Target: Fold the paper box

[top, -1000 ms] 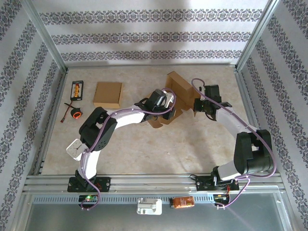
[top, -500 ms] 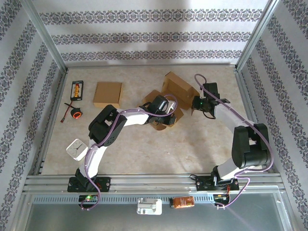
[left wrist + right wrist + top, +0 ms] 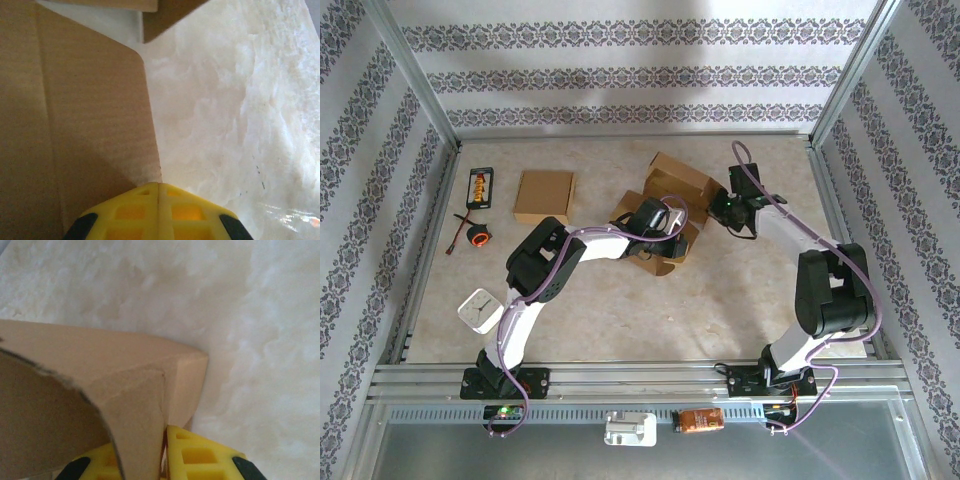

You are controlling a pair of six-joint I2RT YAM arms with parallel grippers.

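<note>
The paper box (image 3: 670, 200), brown corrugated card with its flaps splayed half open, sits mid-tabletop (image 3: 620, 300), toward the back. It is probably light, stiff across panels and weak at creases, so flap edges suit gripping. The right fingers (image 3: 200, 457) pinch a corner panel; the left fingers (image 3: 185, 212) are closed over a flap.

Box (image 3: 672, 185) plain brown cardboard. Table (image 3: 620, 300) mottled cream (marble-like). Walls (image 3: 620, 80) white, grey damask stripes; fingers (image 3: 135, 210) yellow.
</note>
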